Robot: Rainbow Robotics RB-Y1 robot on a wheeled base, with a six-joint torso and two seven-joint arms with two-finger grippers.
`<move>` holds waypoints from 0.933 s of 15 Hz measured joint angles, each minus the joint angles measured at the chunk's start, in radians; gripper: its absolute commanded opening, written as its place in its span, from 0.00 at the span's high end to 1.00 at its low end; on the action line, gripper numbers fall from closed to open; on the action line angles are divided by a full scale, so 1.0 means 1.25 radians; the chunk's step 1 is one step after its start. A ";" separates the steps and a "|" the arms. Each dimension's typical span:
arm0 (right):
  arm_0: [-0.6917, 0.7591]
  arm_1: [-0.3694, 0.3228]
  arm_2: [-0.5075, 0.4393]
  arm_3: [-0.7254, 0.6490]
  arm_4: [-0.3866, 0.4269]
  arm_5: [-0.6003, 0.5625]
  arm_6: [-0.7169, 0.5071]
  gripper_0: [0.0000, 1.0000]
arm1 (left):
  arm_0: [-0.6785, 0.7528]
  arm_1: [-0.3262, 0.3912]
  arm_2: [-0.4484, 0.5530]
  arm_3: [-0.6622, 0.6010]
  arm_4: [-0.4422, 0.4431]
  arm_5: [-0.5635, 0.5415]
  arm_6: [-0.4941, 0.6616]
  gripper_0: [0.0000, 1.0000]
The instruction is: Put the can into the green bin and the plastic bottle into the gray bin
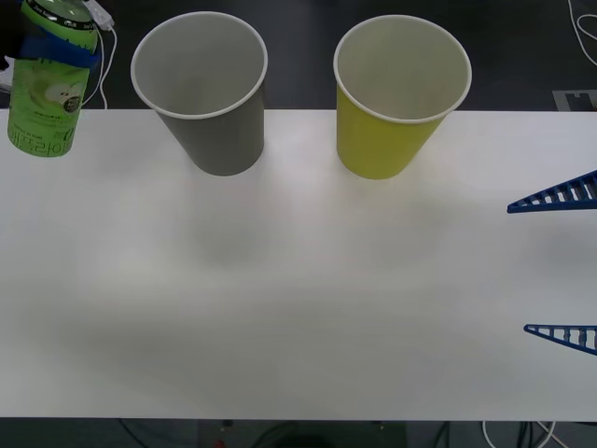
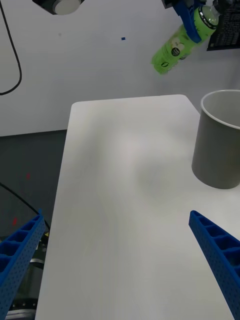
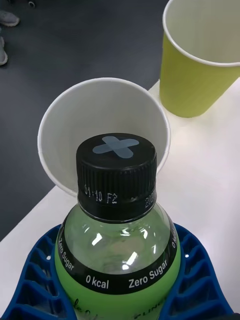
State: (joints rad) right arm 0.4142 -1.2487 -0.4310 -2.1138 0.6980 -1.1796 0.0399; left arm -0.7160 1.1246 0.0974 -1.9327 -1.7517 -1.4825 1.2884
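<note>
bottle, the plastic bottle (image 3: 117, 250), smooth, rigid, seemingly liquid-filled, gripped at shoulder by left gripper (image 3: 117, 295) fingers (image 3: 35, 280) beside gray bin (image 3: 100, 135); right gripper (image 2: 120, 250) fingers wide, idle.

Left pincer (image 1: 58, 42) grips the plastic bottle (image 1: 47, 98) left of the gray bin (image 1: 205, 93)

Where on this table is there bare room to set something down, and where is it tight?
The white table is bare from its near edge back to the gray bin and green bin on its far side. The gap between those bins is narrow. The open right gripper borders the right side; the left gripper holds the plastic bottle above the far-left corner.
</note>
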 measured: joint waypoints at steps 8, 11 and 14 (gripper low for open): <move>0.000 0.000 0.000 0.000 0.000 0.000 0.000 0.00 | -0.178 -0.051 -0.139 0.145 -0.007 -0.011 -0.029 1.00; 0.000 0.000 0.000 0.000 0.000 0.000 0.000 0.00 | -0.253 -0.068 -0.186 0.193 -0.016 -0.032 -0.038 1.00; 0.000 0.000 0.000 0.000 0.000 0.000 0.000 0.00 | -0.313 -0.083 -0.228 0.248 -0.022 -0.034 -0.052 1.00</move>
State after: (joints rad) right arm 0.4142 -1.2487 -0.4310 -2.1138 0.6980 -1.1796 0.0399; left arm -1.1071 1.0209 -0.1871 -1.6222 -1.7795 -1.5247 1.2236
